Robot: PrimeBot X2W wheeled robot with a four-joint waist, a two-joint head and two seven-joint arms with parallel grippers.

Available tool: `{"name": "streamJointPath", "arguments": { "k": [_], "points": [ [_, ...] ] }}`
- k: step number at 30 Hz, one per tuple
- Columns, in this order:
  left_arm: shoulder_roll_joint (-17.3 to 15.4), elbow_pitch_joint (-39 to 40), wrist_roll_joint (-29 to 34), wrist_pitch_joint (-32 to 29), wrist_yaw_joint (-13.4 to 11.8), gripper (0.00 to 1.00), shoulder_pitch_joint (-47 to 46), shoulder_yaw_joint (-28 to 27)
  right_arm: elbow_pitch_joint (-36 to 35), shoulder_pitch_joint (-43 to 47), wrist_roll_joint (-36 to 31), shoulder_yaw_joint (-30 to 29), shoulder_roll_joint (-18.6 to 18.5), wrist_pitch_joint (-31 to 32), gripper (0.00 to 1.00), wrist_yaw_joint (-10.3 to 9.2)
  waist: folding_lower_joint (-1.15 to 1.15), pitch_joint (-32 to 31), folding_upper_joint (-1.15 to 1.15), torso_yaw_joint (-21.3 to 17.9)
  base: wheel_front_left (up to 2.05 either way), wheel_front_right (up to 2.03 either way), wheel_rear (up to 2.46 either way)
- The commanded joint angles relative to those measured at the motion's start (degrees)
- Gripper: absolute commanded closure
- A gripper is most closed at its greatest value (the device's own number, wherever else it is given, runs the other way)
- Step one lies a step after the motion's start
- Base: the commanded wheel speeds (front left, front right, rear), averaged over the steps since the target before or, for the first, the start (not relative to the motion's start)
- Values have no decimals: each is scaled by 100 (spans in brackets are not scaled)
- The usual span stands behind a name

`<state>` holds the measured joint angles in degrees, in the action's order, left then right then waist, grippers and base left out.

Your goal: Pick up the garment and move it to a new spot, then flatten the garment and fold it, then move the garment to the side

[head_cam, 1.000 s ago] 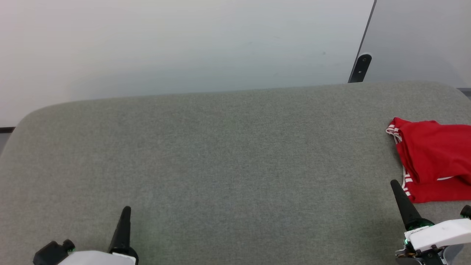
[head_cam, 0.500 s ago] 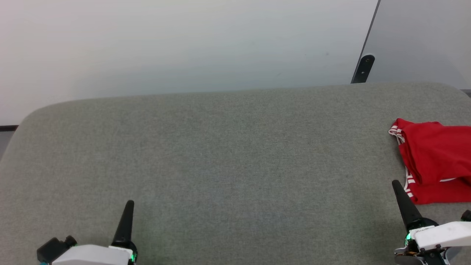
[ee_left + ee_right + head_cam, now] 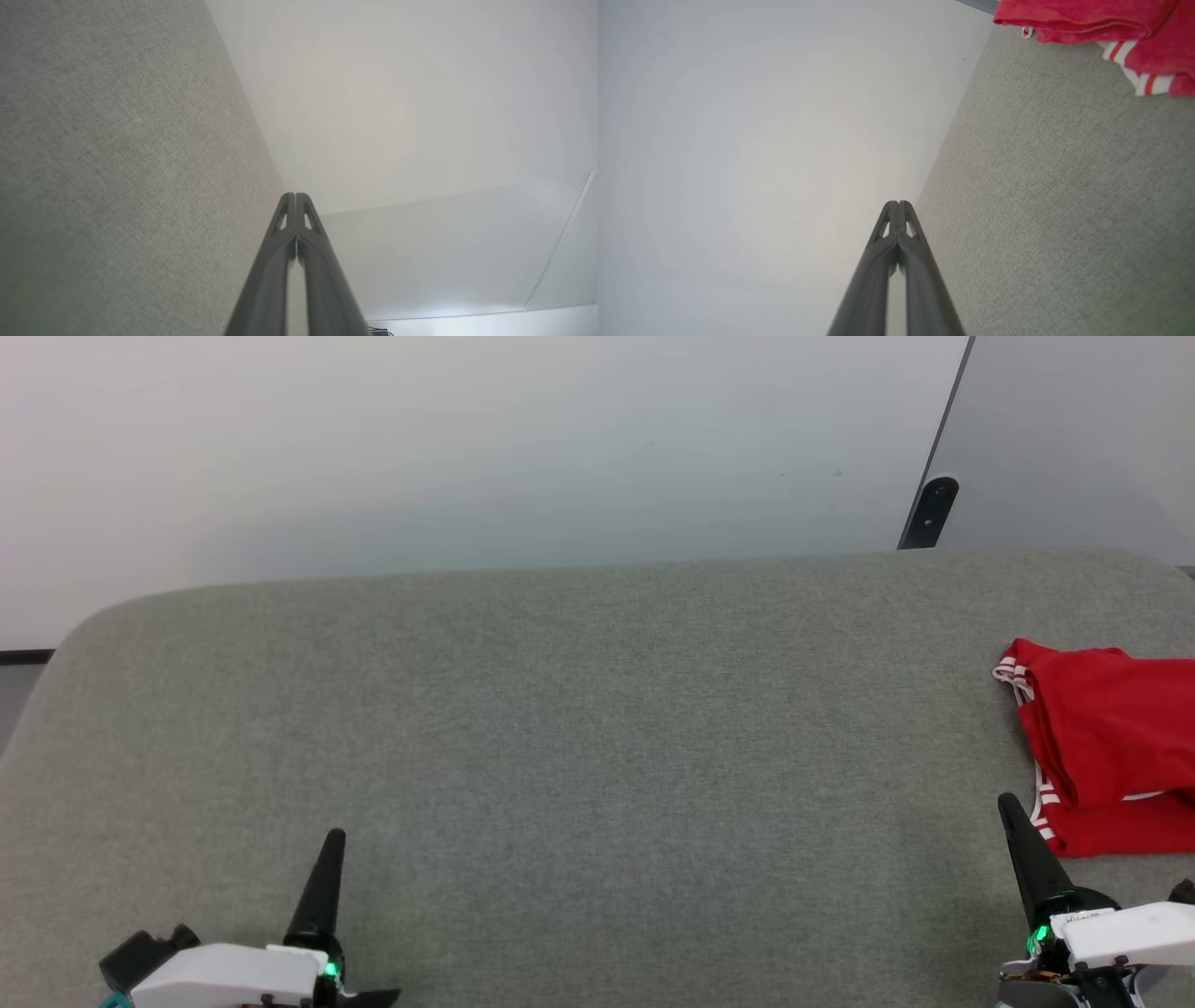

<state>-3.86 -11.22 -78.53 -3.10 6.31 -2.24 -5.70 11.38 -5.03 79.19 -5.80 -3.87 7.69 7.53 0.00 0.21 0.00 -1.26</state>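
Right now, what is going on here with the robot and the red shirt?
Nothing is being handled. The garment lies folded in layers at the right end of the grey table, apart from both arms. The left gripper and the right gripper are shut and empty over the table's near side, the right gripper close to the garment but not touching. The folding looks done.

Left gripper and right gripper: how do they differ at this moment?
The left gripper is over bare grey table, far from the garment; the right gripper sits close beside its striped hem, not touching. The left gripper leans rightward in the head view, the right gripper leftward. Both are shut and empty.
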Motion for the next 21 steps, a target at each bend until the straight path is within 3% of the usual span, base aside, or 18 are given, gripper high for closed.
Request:
{"name": "streamJointPath", "arguments": {
  "k": [1, 21],
  "points": [
    [5, 3, -124, -34, 47, 100, -108, -24, 0, -100, 136, -23, 6, -25, 100, -6, 0, 0, 0, 6, 0, 0, 0],
    [59, -180, -902, -230, 102, 100, -305, -60, 169, -123, 867, -58, 71, -88, 100, -7, 0, -2, 0, 74, 0, 0, 0]
  ]
}}
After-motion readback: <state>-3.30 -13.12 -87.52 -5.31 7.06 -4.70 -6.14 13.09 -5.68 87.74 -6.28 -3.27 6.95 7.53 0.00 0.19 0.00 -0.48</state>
